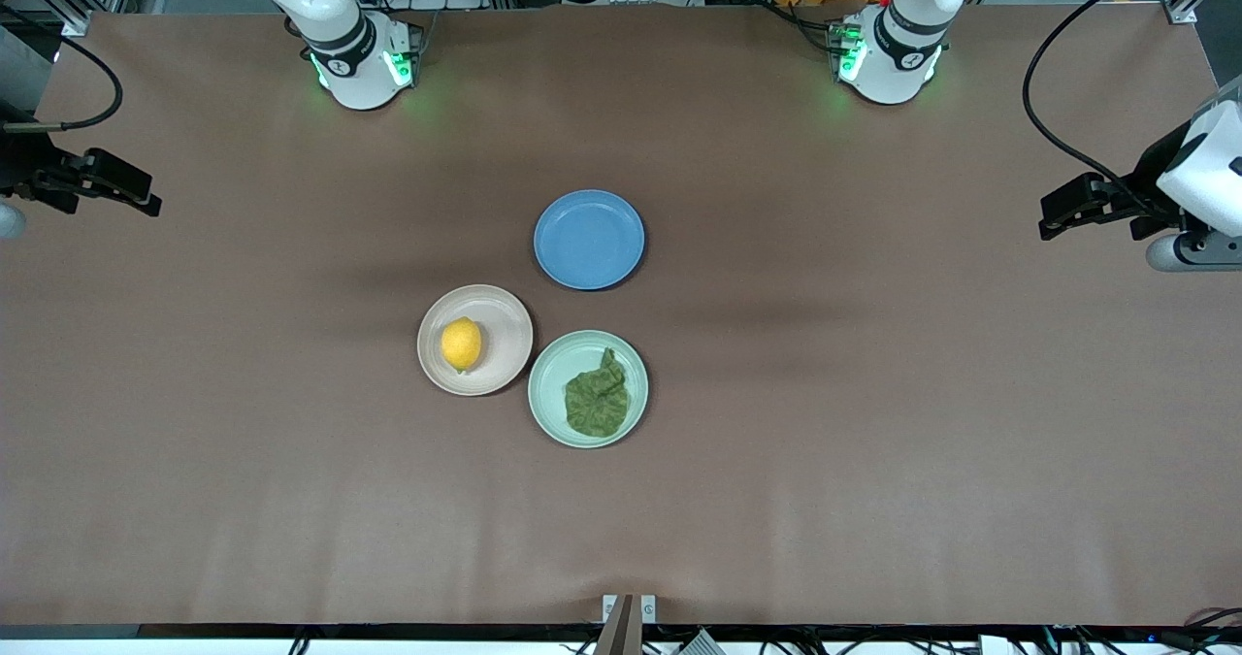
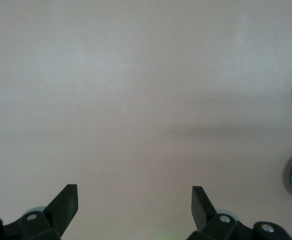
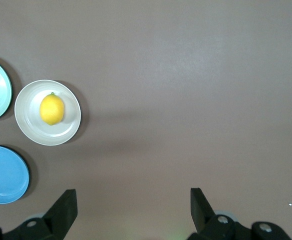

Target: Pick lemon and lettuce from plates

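Three plates cluster near the middle of the brown surface. Lemon lies on the beige-pink plate, toward the right arm's end. Lettuce lies crumpled on the mint green plate, just beside the beige-pink one and slightly nearer the front camera. Blue plate sits bare, farther from the front camera than both.

Left gripper waits over bare surface at the left arm's edge, fingers spread wide, holding nothing. Right gripper waits over the right arm's edge, fingers wide apart, holding nothing. Both are well apart from the plates.
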